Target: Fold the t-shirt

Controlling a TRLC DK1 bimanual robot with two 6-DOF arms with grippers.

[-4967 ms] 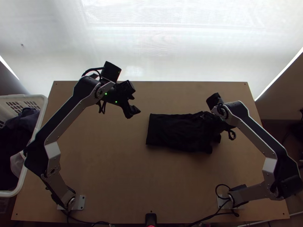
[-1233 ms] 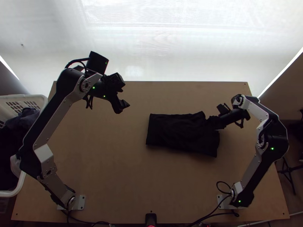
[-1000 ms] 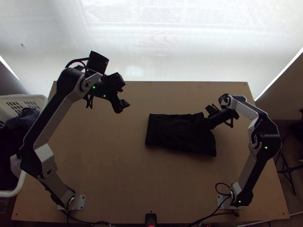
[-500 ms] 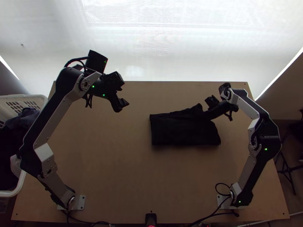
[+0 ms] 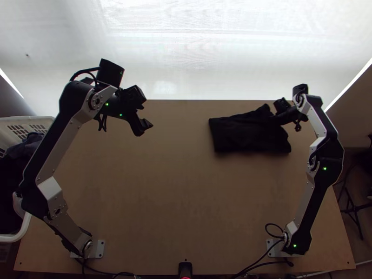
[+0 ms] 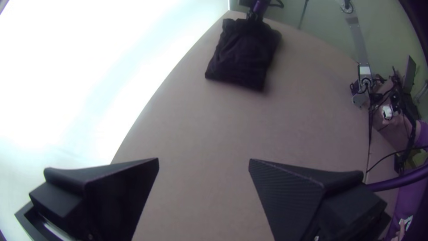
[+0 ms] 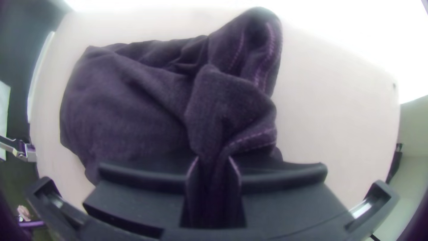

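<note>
- T-shirt [image 5: 246, 135]: it is held by the right claw [image 5: 277, 120], over the far right part of the counter [image 5: 162, 200].
- In the right wrist view, the two fingers of this claw stand close together, with a gathered bit of the dark cloth pinched between them.
- Just beside the pinched place, the cloth makes raised folds, and lines of stitching can be seen on them.
- From there outward, the T-shirt is folded into a compact shape, roughly rectangular, in more than one layer. How many layers, I cannot tell.
- Its far edge rises to a blunt point near the right claw; its near edge runs quite straight. I cannot tell if all of it touches the counter.
- The left claw [image 5: 145, 126] is over the far left part of the counter, well apart from the T-shirt. In the left wrist view its fingers are wide open, and nothing is between them.
- The left arm [image 5: 53, 153] has its base at the near left of the counter, and the right arm [image 5: 309, 200] at the near right.
- Black cables [image 5: 255, 266] lie near the right base.
- Beside the left edge there is a white basket [image 5: 8, 124] with dark cloth [image 5: 29, 143] in it.
- Beyond the far edge there is a bright white surface [image 5: 186, 60].
</note>
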